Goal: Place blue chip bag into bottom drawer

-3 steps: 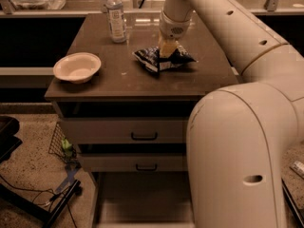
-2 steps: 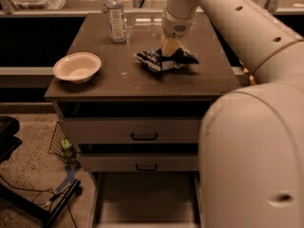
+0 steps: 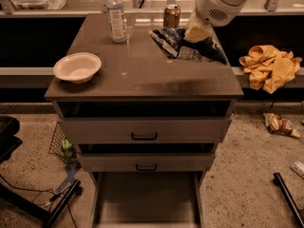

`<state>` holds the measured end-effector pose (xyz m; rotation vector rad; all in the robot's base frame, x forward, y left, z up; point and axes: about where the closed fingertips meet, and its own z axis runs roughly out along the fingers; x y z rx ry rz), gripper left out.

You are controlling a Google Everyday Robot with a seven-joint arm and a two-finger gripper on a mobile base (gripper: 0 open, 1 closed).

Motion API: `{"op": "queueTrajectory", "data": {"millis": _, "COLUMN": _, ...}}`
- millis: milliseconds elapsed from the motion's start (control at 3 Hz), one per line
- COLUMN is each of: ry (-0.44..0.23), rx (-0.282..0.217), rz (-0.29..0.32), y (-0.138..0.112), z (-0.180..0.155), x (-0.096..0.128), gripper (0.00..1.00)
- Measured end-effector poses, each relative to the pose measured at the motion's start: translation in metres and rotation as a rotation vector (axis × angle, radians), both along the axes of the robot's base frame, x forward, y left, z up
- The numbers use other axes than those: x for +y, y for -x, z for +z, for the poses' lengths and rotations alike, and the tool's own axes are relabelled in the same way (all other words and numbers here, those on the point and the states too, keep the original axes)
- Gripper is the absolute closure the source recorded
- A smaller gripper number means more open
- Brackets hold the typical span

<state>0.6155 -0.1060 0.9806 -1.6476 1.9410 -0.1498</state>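
The blue chip bag (image 3: 175,42) is at the back right of the cabinet top, tilted with its upper right part raised. My gripper (image 3: 196,33) comes down from the upper right and is shut on the bag's upper right part. The bottom drawer (image 3: 142,201) is pulled out at floor level below the cabinet, a wide grey tray with a bare floor.
On the cabinet top are a white bowl (image 3: 77,66) at the left, a clear bottle (image 3: 116,15) and a can (image 3: 171,16) at the back. Two grey drawer fronts (image 3: 142,128) sit above the open one. A yellow cloth (image 3: 268,66) and a floor wrapper (image 3: 280,125) lie to the right.
The gripper has pulled the bag up and to the right from its earlier spot on the cabinet top. The arm's large body has moved out of the foreground, uncovering the drawers.
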Motion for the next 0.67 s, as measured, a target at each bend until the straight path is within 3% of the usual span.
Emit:
{"op": "queueTrajectory", "data": {"millis": 333, "ry": -0.13, "rx": -0.104, "rz": -0.049, "y": 0.085, "z": 0.048, "x": 0.009, "gripper": 1.0}}
{"op": "queueTrajectory", "data": {"millis": 667, "ry": -0.161, "rx": -0.144, "rz": -0.111, "y": 0.156, "z": 0.054, "x": -0.016, "gripper": 1.0}}
